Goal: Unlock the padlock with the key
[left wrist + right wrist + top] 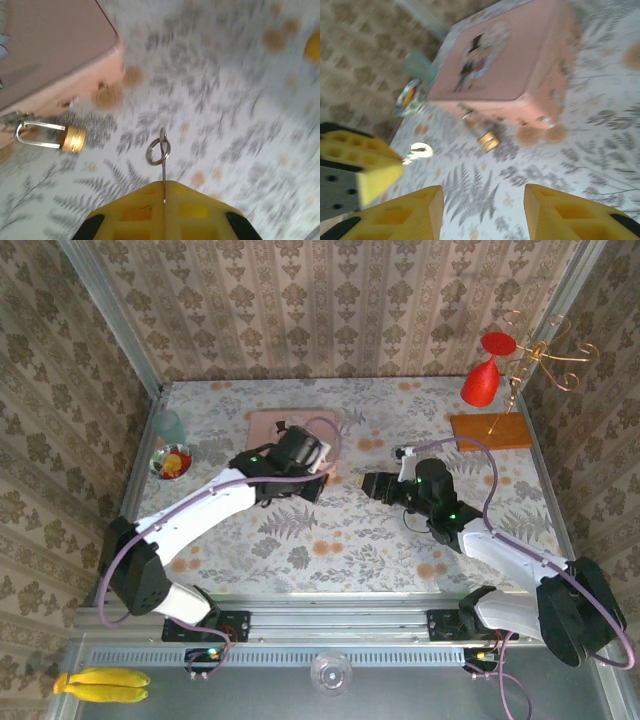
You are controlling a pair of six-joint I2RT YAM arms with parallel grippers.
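The small brass padlock (73,138) hangs by its thin silvery shackle from the hasp on the front of the pink tin (50,50), its body lying on the tablecloth. My left gripper (164,184) is shut on the key (163,170). The key's blade stands up from between the yellow fingers, its split ring (158,150) at the top, to the right of the padlock and apart from it. My right gripper (483,200) is open with nothing between its fingers, facing the padlock (488,141) and the tin (505,65) from a short way off. In the top view the left gripper (324,478) and the right gripper (368,483) face each other.
A teal cup (167,425) and a small bowl of fruit (173,462) stand at the table's left edge. At the back right, a red glass (484,380) hangs on a gold wire stand with a wooden base (490,430). Patterned walls close three sides.
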